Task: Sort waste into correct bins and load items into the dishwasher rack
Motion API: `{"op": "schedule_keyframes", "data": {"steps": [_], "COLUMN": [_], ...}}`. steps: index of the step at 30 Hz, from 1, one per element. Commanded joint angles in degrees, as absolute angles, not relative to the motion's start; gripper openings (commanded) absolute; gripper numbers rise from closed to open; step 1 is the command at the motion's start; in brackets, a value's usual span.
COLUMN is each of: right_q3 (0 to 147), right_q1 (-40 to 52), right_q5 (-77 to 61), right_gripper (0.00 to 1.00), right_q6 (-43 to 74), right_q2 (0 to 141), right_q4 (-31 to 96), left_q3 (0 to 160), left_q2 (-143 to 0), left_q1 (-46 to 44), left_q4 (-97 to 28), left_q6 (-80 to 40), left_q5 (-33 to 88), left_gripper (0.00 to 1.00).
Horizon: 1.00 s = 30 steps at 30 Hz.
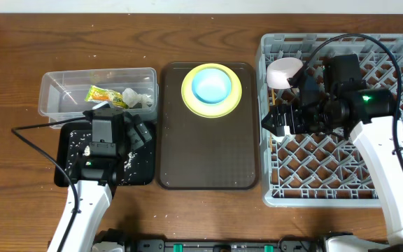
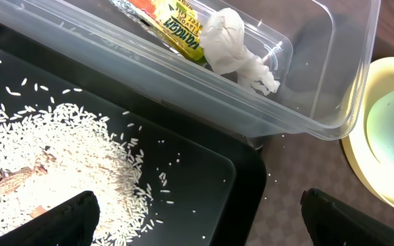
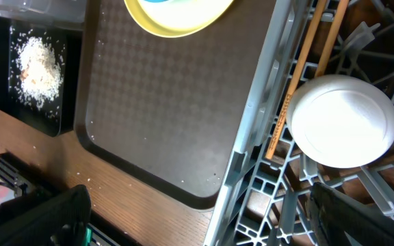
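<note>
Sorting of the waste is judged done: snack wrapper (image 1: 103,94) and tissue (image 1: 137,100) lie in the clear tub (image 1: 54,80) at far left, and rice (image 2: 60,150) is spread in the black tray (image 1: 72,150) just near of it. The left gripper (image 1: 137,131) hangs over that tray, jaws apart, nothing held. The right gripper (image 1: 273,124) is poised over the dishwasher rack (image 1: 327,175) at its left edge, likewise agape and empty. White bowl (image 1: 284,70) and chopsticks (image 3: 289,96) are seated in the rack's far left corner. Loading is in hand. The blue bowl (image 1: 211,84), stacked on the yellow-green plate (image 1: 211,110) at the far end of the brown serving tray (image 1: 208,154), is probably to be pinched by its rim next.
</note>
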State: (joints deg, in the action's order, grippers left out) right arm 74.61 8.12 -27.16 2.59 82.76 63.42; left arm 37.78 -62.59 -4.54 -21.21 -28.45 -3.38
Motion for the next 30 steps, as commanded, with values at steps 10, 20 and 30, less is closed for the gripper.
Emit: {"op": "schedule_keyframes", "data": {"steps": [10, 20, 30], "right_q3": [75.2, 75.2, 75.2], "right_q1": [8.7, 8.6, 8.6], "right_q5": [-27.2, -27.2, -27.2], "right_gripper": [0.99, 0.99, 0.99], "right_q6": [3.2, 3.2, 3.2], "right_q2": [82.5, 82.5, 82.5], "right_q4": [63.5, 63.5, 63.5], "left_q3": [38.7, 38.7, 38.7], "left_q2": [-62.7, -62.7, -62.7], "left_q1": [-4.3, -4.3, -4.3], "left_q4": [-21.4, -21.1, -19.6], "left_q6": [-28.1, -28.1, -28.1], "left_q5": [-3.5, -3.5, -3.5], "left_gripper": [0.97, 0.97, 0.97]}}
